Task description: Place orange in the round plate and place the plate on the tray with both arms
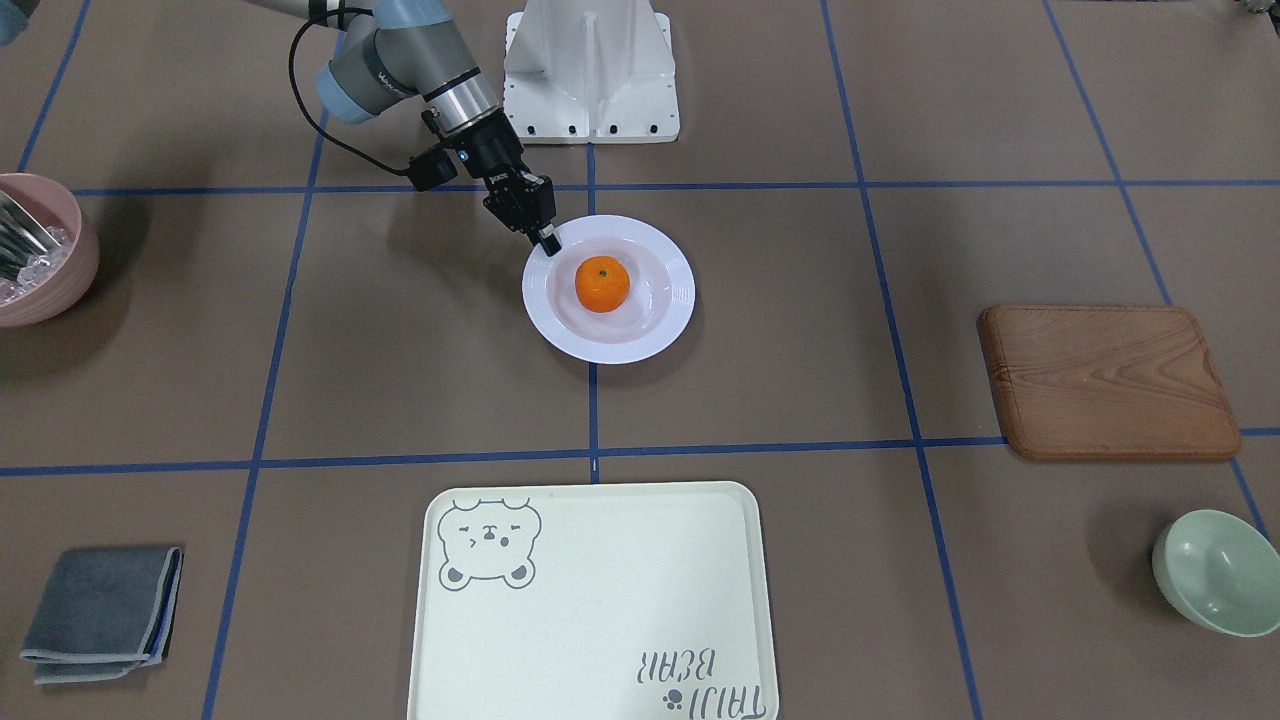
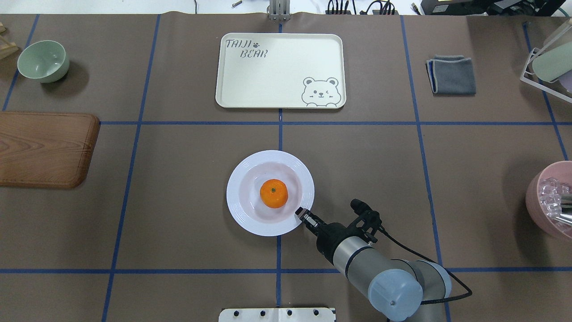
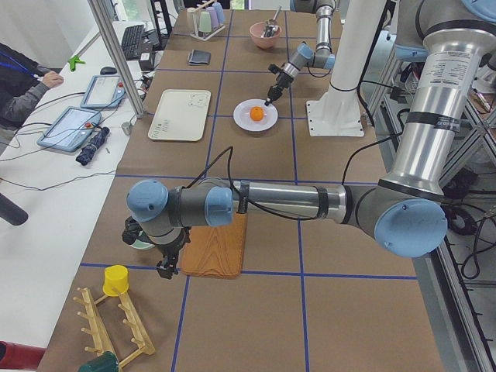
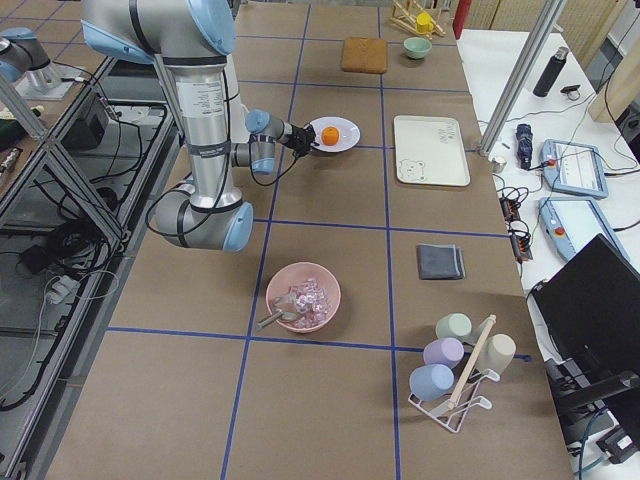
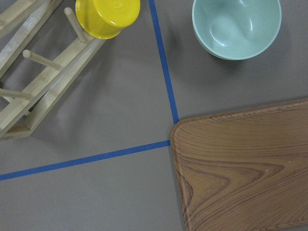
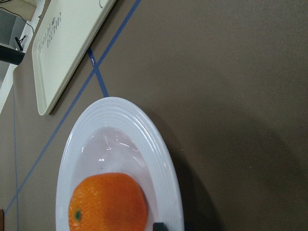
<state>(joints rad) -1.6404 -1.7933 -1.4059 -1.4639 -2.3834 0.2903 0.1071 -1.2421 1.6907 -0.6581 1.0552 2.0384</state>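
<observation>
The orange (image 1: 602, 283) lies in the middle of the round plate (image 1: 600, 350), which rests flat on the brown table mat. My right gripper (image 1: 547, 243) reaches down to the plate's rim on the robot's side, and its fingers look shut on the rim. The right wrist view shows the orange (image 6: 107, 202) and that rim (image 6: 166, 163) from close up. The tray (image 1: 600, 600) lies bare beyond the plate, away from the robot. My left gripper (image 3: 165, 267) hangs far off by the wooden board; I cannot tell whether it is open or shut.
A wooden board (image 1: 1105, 380) and a pale green bowl (image 1: 1220, 572) lie on the robot's left side. On its right are a pink bowl (image 1: 35, 250) and a folded grey cloth (image 1: 100, 610). A yellow cup (image 5: 107, 17) sits on a wooden rack (image 5: 38, 82).
</observation>
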